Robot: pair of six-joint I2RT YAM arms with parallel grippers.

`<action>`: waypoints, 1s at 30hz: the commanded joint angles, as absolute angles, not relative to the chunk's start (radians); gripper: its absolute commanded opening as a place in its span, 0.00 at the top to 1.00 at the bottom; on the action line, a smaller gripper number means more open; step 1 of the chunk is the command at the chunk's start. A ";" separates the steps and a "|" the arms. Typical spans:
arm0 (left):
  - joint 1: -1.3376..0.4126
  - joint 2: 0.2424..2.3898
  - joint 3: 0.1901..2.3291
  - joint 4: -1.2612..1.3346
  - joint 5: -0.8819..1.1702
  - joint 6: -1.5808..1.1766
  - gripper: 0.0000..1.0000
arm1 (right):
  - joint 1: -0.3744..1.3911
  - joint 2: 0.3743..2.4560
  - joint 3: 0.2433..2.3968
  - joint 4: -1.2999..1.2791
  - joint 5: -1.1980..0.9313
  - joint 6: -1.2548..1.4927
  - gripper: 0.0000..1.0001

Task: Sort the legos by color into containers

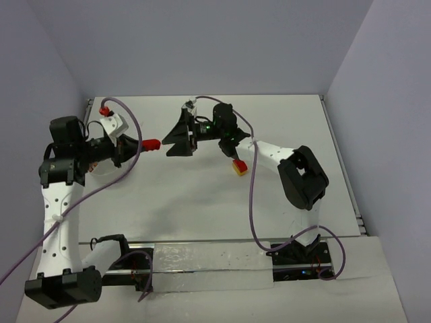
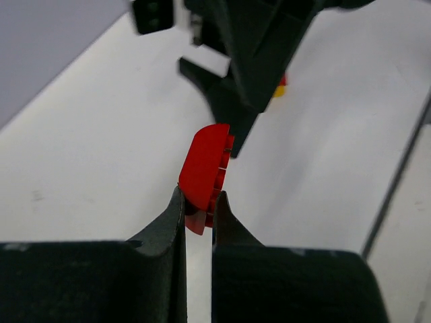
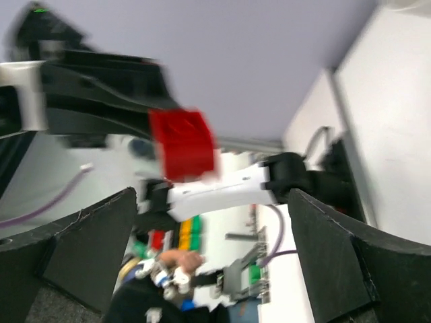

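Observation:
A red lego [image 1: 151, 144] hangs in the air above the table's left half, and my left gripper [image 1: 138, 145] is shut on its near end. In the left wrist view the red lego [image 2: 205, 165] sticks up from between the two black fingers of that gripper [image 2: 199, 202]. My right gripper [image 1: 172, 138] faces it from the right, open wide with nothing between its fingers. From the right wrist the red lego [image 3: 180, 142] shows blurred, beyond the spread fingertips of the right gripper [image 3: 212, 229]. A red-and-yellow lego [image 1: 238, 167] lies on the table under the right arm. A white bowl is in view under the left gripper, partly hidden by the left arm.
A small red piece [image 1: 104, 110] sits at the table's back left corner. Purple cables [image 1: 252, 202] trail from both arms over the table. Walls close in the table at the back and both sides.

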State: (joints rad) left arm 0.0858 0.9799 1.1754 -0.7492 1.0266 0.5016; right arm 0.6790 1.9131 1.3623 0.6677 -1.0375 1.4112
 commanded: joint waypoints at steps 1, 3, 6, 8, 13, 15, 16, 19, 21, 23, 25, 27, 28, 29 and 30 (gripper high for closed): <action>0.188 1.113 1.378 -1.182 0.906 0.915 1.00 | 0.635 1.779 1.453 0.122 -0.885 0.949 0.00; 0.236 1.174 1.495 -1.377 0.864 1.048 1.00 | 0.627 1.749 1.497 -0.014 -0.814 0.832 0.00; 0.273 1.168 1.509 -1.378 0.653 1.188 1.00 | 0.603 1.694 1.521 -0.191 -0.683 0.636 0.00; 0.272 1.153 1.473 -1.378 0.532 1.265 1.00 | 0.583 1.669 1.527 -0.259 -0.650 0.552 0.00; 0.279 1.135 1.405 -1.374 0.384 1.382 1.00 | 0.545 1.626 1.496 -0.333 -0.607 0.452 0.00; 0.285 1.148 1.407 -1.372 0.359 1.406 1.00 | 0.531 1.606 1.474 -0.350 -0.593 0.423 0.00; 0.288 1.158 1.410 -1.373 0.350 1.414 1.00 | 0.528 1.599 1.467 -0.356 -0.583 0.411 0.00; 0.290 1.174 1.386 -1.346 0.304 1.441 1.00 | 0.523 1.596 1.465 -0.373 -0.582 0.391 0.00; 0.290 1.182 1.356 -1.318 0.259 1.479 1.00 | 0.521 1.599 1.466 -0.375 -0.584 0.391 0.00; 0.290 1.203 1.324 -1.266 0.214 1.488 1.00 | 0.520 1.611 1.480 -0.385 -0.586 0.387 0.00; 0.290 1.241 1.337 -1.257 0.221 1.489 1.00 | 0.521 1.616 1.487 -0.391 -0.583 0.385 0.00; 0.290 1.273 1.353 -1.246 0.233 1.479 1.00 | 0.520 1.616 1.487 -0.393 -0.576 0.381 0.00; 0.289 1.289 1.359 -1.239 0.238 1.475 1.00 | 0.520 1.615 1.486 -0.397 -0.573 0.376 0.00; 0.289 1.300 1.361 -1.223 0.240 1.472 1.00 | 0.520 1.615 1.486 -0.402 -0.567 0.372 0.00; 0.290 1.312 1.361 -1.202 0.242 1.470 1.00 | 0.520 1.614 1.484 -0.407 -0.559 0.367 0.00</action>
State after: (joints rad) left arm 0.2836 1.2831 1.3293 -1.2804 0.2441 1.4490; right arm 0.5236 1.6440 1.4643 -0.3887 -0.5871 0.4053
